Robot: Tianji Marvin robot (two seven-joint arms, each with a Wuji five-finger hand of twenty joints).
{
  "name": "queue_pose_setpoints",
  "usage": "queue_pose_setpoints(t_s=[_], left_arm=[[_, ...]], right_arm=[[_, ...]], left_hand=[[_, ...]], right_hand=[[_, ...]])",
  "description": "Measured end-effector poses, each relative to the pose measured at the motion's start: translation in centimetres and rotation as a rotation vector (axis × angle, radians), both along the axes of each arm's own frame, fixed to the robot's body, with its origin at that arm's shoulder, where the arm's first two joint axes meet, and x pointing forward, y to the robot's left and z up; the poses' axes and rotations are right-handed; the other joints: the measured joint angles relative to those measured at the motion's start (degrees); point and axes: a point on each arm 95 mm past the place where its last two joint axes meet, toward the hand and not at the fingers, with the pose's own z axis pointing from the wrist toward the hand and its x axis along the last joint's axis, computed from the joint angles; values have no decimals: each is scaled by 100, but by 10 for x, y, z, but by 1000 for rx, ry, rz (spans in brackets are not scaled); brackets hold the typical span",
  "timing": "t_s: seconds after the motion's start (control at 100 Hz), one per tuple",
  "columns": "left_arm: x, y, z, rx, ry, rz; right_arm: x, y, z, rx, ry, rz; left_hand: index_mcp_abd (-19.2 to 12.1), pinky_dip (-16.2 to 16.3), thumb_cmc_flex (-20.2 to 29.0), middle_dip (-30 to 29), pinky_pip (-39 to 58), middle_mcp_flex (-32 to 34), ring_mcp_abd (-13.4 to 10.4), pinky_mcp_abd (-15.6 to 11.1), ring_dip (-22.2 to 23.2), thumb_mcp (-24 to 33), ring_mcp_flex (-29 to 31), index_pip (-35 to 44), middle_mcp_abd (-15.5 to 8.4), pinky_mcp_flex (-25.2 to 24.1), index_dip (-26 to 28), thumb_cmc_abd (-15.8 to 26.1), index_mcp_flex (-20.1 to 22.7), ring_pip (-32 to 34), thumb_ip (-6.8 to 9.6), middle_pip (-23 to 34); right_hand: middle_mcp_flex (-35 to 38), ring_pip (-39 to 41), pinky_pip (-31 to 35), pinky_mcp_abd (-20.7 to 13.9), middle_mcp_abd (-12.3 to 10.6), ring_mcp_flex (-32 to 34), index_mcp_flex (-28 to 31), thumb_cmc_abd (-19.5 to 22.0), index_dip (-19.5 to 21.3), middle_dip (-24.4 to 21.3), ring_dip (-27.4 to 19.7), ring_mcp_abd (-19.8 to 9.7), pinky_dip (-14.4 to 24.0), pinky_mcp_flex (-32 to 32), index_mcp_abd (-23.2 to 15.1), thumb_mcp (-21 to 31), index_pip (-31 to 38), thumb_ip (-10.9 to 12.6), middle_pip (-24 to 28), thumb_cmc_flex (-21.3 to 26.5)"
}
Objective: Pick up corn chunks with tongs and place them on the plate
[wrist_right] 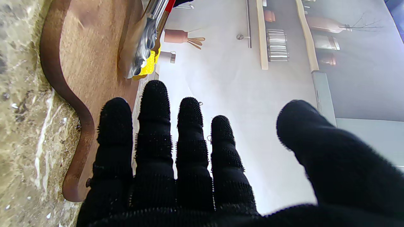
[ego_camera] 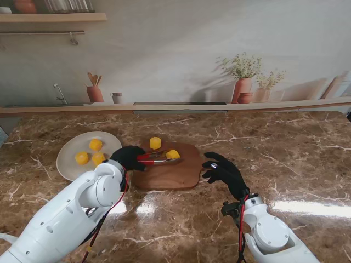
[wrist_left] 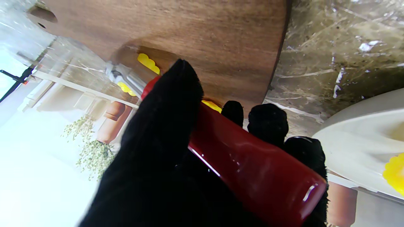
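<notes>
My left hand grips the red-handled metal tongs, tips around a yellow corn chunk on the brown wooden cutting board — squeezed or not, can't tell. Another chunk sits at its 11 o'clock. Round white plate, at the board's 9 o'clock, has three chunks. Right hand hovers w/ fingers spread, holding nothing.
</notes>
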Motion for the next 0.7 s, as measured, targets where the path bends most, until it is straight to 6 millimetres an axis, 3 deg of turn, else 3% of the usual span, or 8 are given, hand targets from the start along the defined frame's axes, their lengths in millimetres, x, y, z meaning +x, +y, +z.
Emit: queue_pose_setpoints(t_s=[0.3, 0.46, 0.7], left_arm=[[-1, 3, 2, -113, -20, 25], [-6, 11, 16, -152, -70, 60], [-12, 51, 51, -114, -178, 158]], right_arm=[[-1, -1, 0, -1, 0, 0], [-1, -1, 1, -3, 0, 2], [0, 0, 4, -10, -6, 6]], left_hand=[[-8, 1, 4, 237, 4, 169, 10, 35, 59, 3, 3, 43, 29, -25, 73, -10, 193, 5, 0, 66], [-8, 6, 4, 248, 14, 169, 21, 82, 63, 4, 3, 43, 32, -31, 73, -11, 196, 6, 0, 66], [-8, 8, 4, 259, 15, 169, 21, 82, 63, 4, 3, 45, 33, -31, 71, -12, 197, 7, 0, 66]], right_hand=[[0, 0, 0, 1, 0, 0, 0, 1, 0, 0, 0, 0, 0, 0, 0, 0, 0, 0, 0, 0], [0, 0, 0, 1, 0, 0, 0, 1, 0, 0, 0, 0, 0, 0, 0, 0, 0, 0, 0, 0], [0, 0, 0, 1, 1, 0, 0, 32, 0, 0, 1, 1, 0, 0, 0, 0, 0, 0, 0, 0]])
